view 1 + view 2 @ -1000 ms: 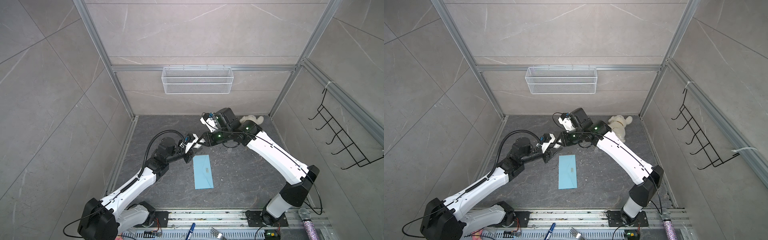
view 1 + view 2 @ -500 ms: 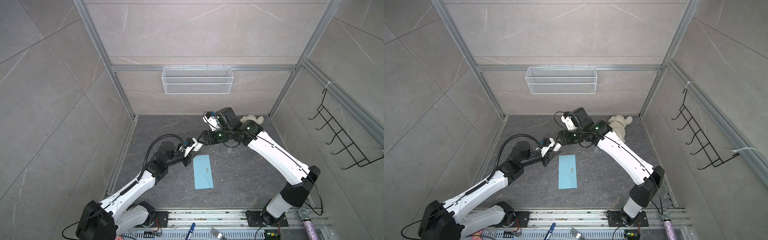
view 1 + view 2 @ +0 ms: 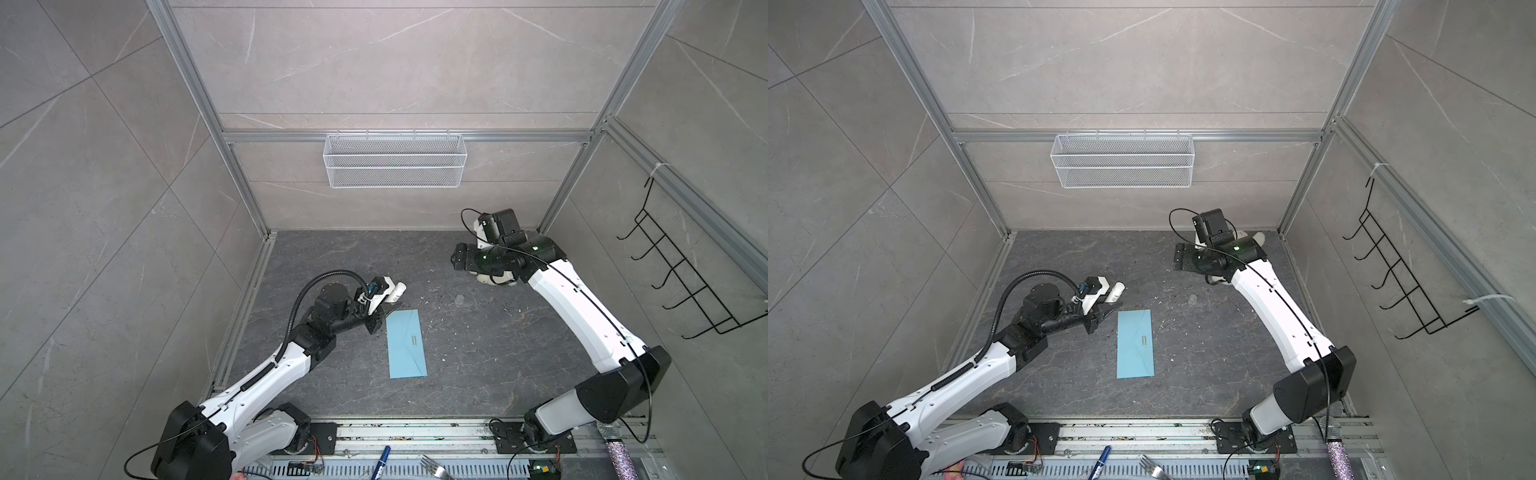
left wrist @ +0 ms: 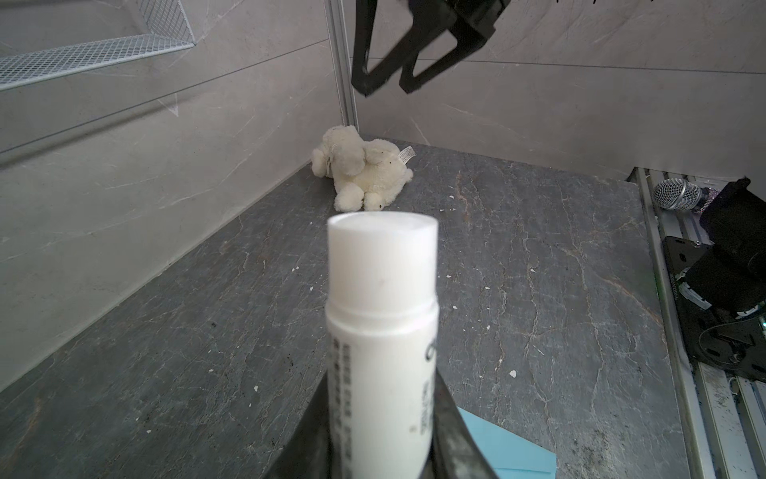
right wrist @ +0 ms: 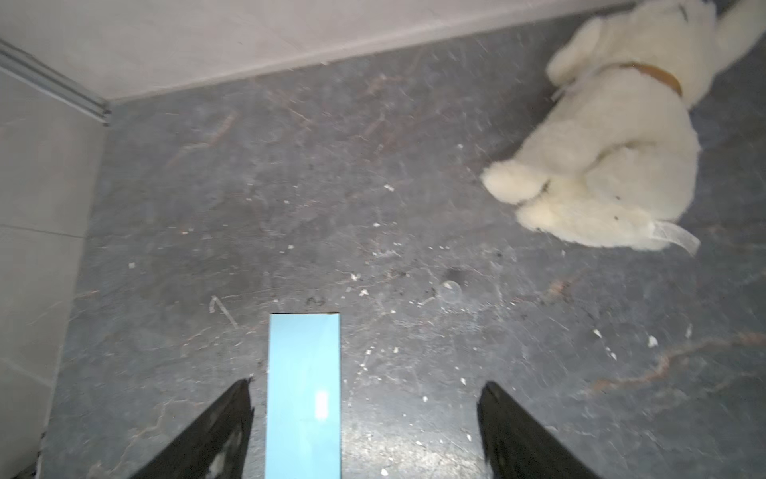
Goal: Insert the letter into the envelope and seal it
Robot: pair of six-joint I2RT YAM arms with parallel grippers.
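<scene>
1. Two end effectors, two jobs: the left end effector (image 3: 388, 308) is clamped on a white glue stick (image 4: 382, 331) whose bare tip points up and away. The right end effector (image 5: 367, 385) stands wide apart and holds nothing.
2. I judge this to be the sealing step. The envelope (image 3: 406, 344) lies flat in the middle of the worktop (image 3: 490, 353), printed back upward. The letter shows in no view, so it is probably already inside, though that cannot be confirmed. The flap seems to lie down, and I cannot tell whether it is stuck.
3. The next move calls for tipping the stick downward and bringing it onto the flap's edge, which likely needs the right end effector to lift or pin the paper. The left end effector is just beside the envelope's far corner. The right one hangs well apart, near the back.
4. Nothing lies between the stick and the envelope. A small clear round thing (image 3: 459, 298), perhaps the cap, sits beyond the envelope, and pale crumbs dot the surface.
5. A plush toy (image 4: 360, 168) lies in the back corner, beneath the right arm. A wire basket (image 3: 395, 160) and a hook rack (image 3: 681, 282) hang on the walls.
6. A marker pen (image 3: 382, 457), a fork (image 3: 432, 463) and a microphone (image 4: 679, 194) lie along the front rail, clear of the work.
</scene>
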